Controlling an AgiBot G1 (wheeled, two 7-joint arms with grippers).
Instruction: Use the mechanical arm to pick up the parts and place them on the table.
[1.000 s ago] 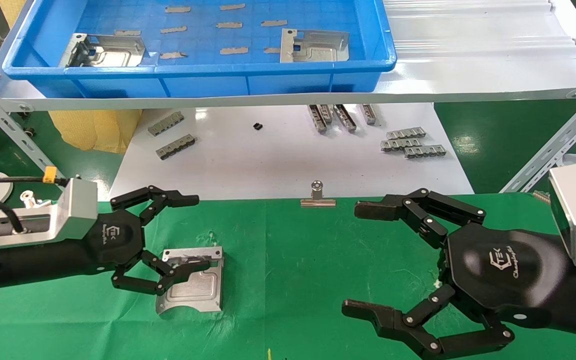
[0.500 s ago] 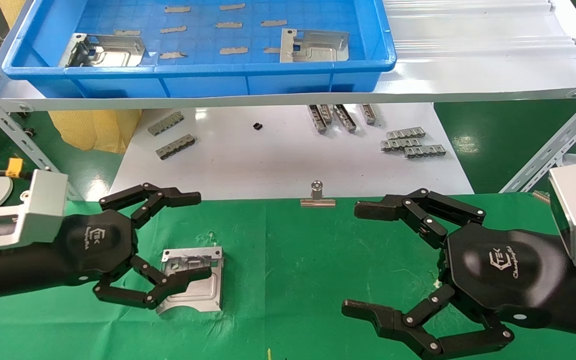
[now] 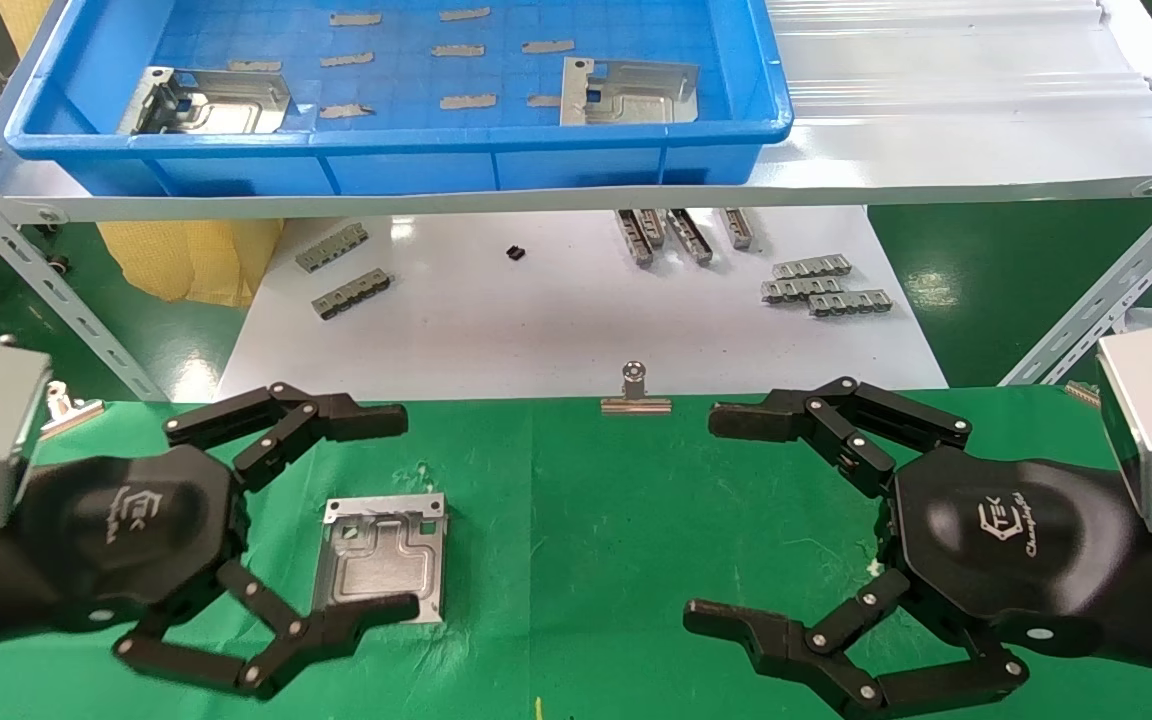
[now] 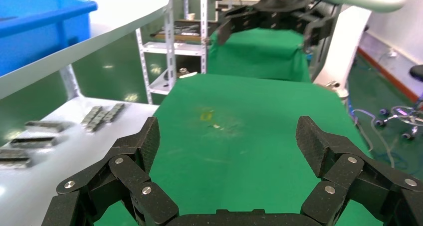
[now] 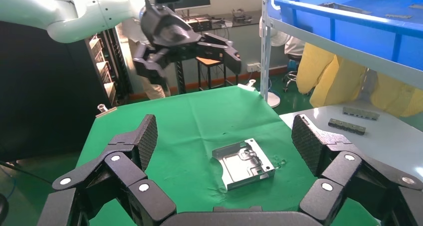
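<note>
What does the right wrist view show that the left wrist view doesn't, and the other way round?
Only the right wrist view shows the silver part lying flat on the cloth, with the open left claw raised beyond it. Only the left wrist view shows the open right claw at the far end and no part between its own fingers. Both show the green table, the white board with grey toothed strips and the blue tray.

Silver part [image 5: 243,162] flat on green table [image 5: 199,116]

Three silver plates [image 3: 383,558] — two in the blue tray [image 3: 416,160], one on the green table [image 3: 586,520] — and nine toothed strips [image 3: 351,294].
</note>
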